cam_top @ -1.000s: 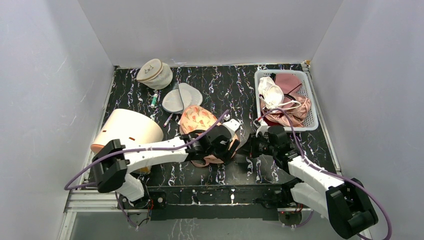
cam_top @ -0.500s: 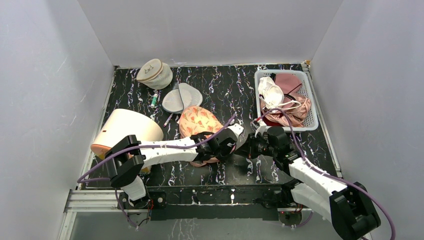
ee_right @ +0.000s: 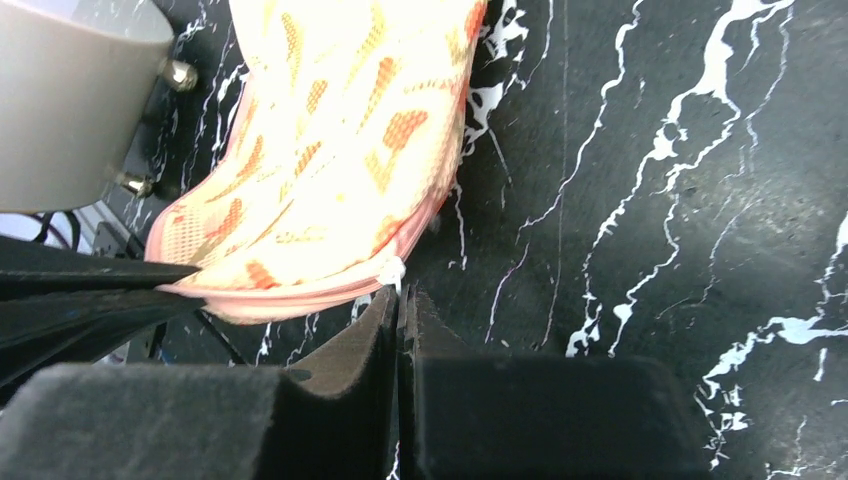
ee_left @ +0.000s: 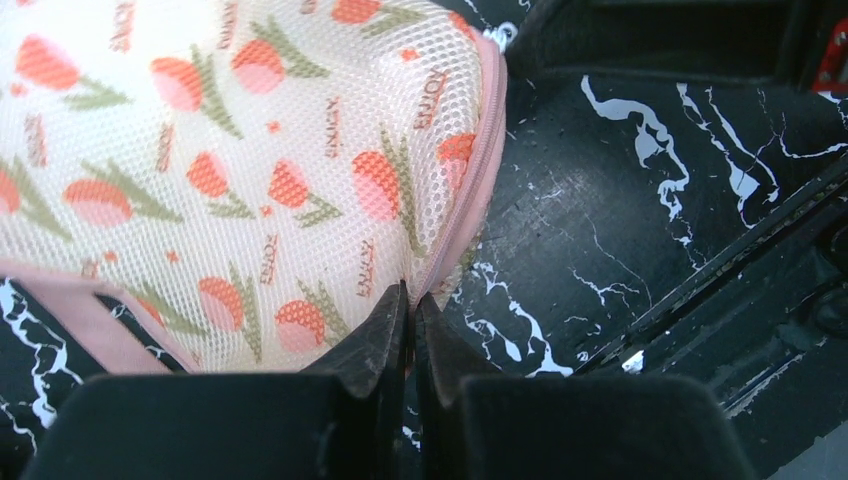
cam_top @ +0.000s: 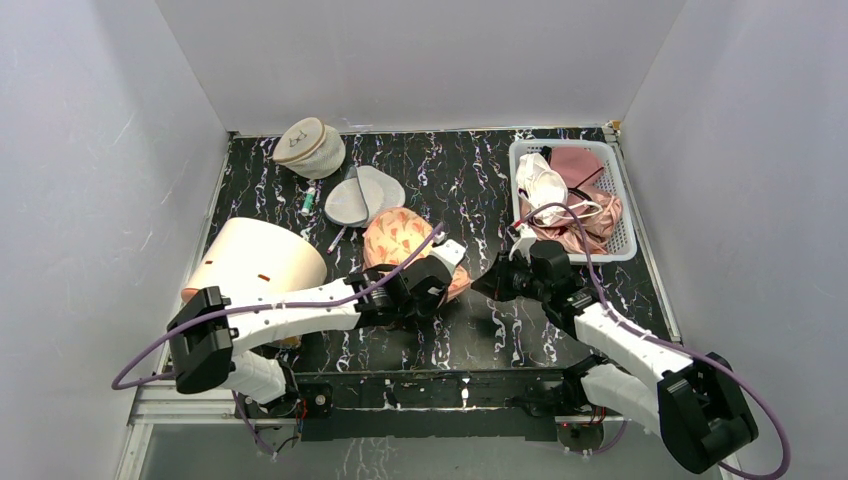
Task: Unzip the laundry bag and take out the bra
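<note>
The peach-orange, floral-print mesh laundry bag (cam_top: 398, 238) is seen on the black marbled table (cam_top: 470, 175). Its long axis runs from far-left to near-right, and its near-right end is flanked by both arms.

The left gripper (ee_left: 410, 312) is closed down to a sliver, with the pink zipper edge (ee_left: 482, 180) pinched right at the tips. The right gripper (ee_right: 400, 308) is pressed tight together as well. A small white zipper pull (ee_right: 394, 272) is found just past its tips, touching or very nearly so. Whether the tab is actually nipped cannot be told.

From the right fingers, the bag is spread ahead and to the left, its rounded end curving past them. The right arm is plainly the nearer one to the pull, while the seam is anchored by the left.

The zip looks shut in both wrist views, so the bra is judged to be inside, out of sight. What is called for next is that the pull be drawn along the curved seam, away from the left pinch.
</note>
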`<action>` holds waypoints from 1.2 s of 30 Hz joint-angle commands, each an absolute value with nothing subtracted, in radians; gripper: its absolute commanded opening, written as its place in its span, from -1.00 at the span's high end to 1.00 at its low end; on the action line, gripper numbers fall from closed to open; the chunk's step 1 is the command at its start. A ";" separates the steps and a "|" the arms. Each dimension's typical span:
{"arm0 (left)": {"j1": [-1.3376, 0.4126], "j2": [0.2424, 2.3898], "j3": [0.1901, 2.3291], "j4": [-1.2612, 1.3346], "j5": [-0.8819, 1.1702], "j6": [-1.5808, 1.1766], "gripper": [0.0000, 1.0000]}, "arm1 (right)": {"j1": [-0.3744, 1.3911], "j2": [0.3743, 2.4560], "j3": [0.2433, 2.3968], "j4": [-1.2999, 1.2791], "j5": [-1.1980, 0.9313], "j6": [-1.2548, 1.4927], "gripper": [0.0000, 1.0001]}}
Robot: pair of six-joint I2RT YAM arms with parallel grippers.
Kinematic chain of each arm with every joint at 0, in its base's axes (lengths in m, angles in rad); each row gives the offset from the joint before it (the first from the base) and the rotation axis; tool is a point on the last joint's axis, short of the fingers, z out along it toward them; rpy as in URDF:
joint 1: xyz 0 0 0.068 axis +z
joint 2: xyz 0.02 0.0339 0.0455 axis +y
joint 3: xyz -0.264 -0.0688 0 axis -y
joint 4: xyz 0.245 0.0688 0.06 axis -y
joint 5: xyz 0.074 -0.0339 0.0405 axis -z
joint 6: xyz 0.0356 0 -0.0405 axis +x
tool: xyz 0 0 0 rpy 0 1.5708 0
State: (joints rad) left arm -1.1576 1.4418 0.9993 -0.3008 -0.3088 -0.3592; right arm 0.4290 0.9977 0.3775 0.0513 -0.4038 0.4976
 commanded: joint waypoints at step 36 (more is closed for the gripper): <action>-1.154 1.570 1.058 -0.291 -0.247 -0.355 0.71 | 0.478 0.966 0.369 0.085 -0.553 0.500 1.00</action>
